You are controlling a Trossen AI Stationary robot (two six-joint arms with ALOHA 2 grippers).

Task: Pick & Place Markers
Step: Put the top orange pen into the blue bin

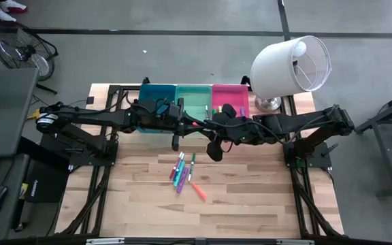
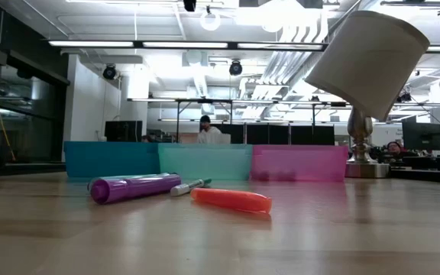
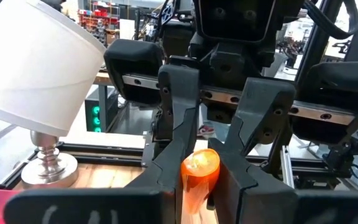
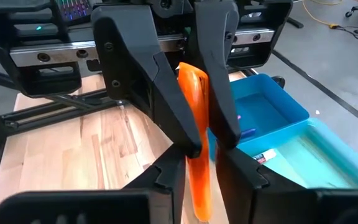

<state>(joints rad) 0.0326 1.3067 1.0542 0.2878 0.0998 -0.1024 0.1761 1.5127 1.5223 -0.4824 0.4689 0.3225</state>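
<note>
Both pairs of fingers clamped on one orange marker (image 4: 194,155) above the bins; its ends hidden.

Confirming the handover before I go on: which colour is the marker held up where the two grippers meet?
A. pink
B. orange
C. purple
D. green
B: the left gripper is shut on an orange marker, and the wrist views show that same marker at the right gripper.

Wood-plank table (image 1: 250,197) (matt); translucent plastic bins (image 2: 205,162); glossy orange marker (image 2: 231,200).
</note>
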